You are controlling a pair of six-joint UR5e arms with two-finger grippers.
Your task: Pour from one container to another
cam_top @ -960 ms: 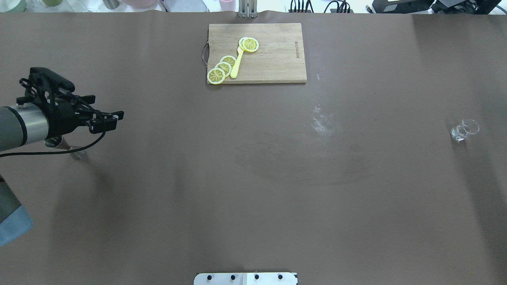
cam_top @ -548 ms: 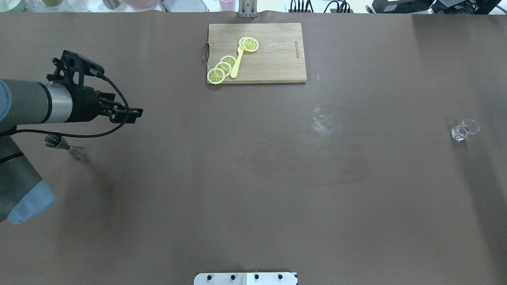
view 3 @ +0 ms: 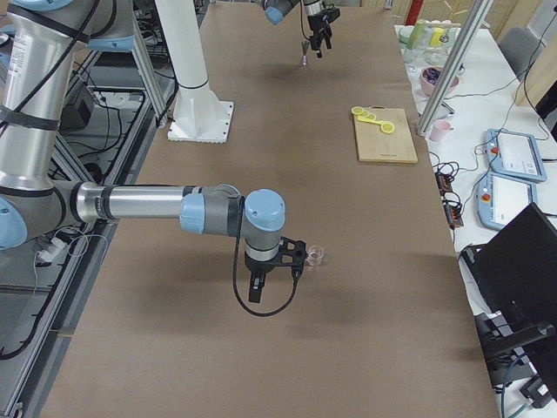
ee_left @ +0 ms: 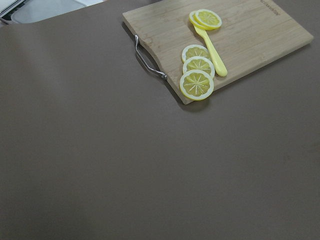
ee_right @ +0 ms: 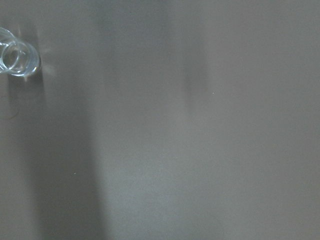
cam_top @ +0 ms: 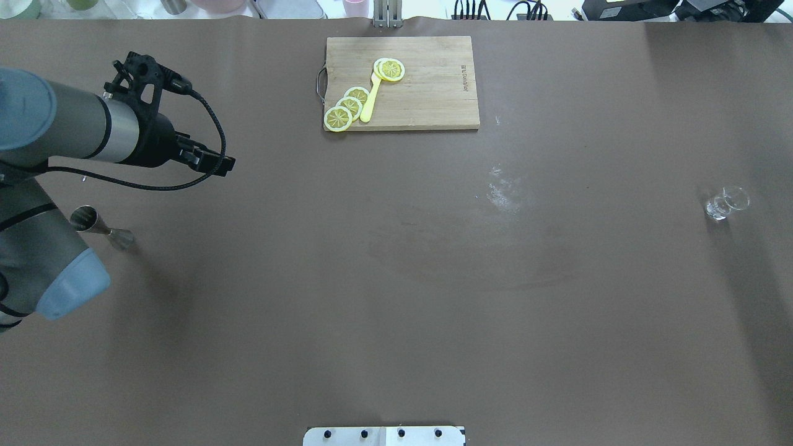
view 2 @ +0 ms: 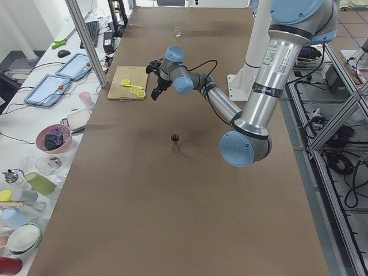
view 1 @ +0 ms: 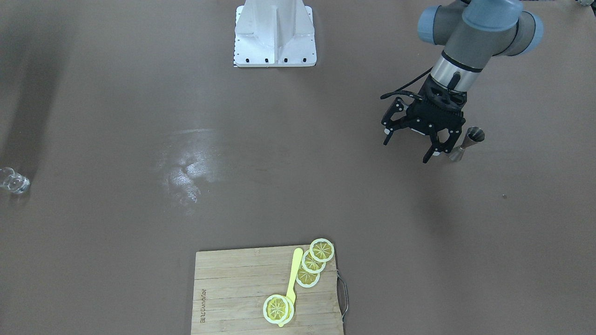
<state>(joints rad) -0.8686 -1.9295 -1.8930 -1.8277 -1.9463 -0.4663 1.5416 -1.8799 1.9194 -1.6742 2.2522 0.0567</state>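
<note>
Found a small metal jigger (cam_top: 102, 229) standing upright at the left edge of the overhead view, on bare tabletop (cam_top: 396, 279); found a small clear glass (cam_top: 726, 203) at the right edge, well apart from it. Noted the left gripper (view 1: 409, 148) (view 3: 291, 252) spread wide and empty in the front view, hanging just beside the jigger, not touching. Noted the right gripper spread wide and empty too; seen only in the right side view, close to the glass. Judged the jigger light, stiff and slick, narrow at the waist and easily tipped; best taken squarely at the waist. Judged the glass fragile and hard to make out against the tabletop. From overhead, cannot judge the left gripper's spread; from the front, plain to see. In the left wrist view, only a cutting board (ee_left: 220, 45) with lemon slices (ee_left: 196, 75), no jigger; in the right wrist view, the glass in the upper left corner.
</note>
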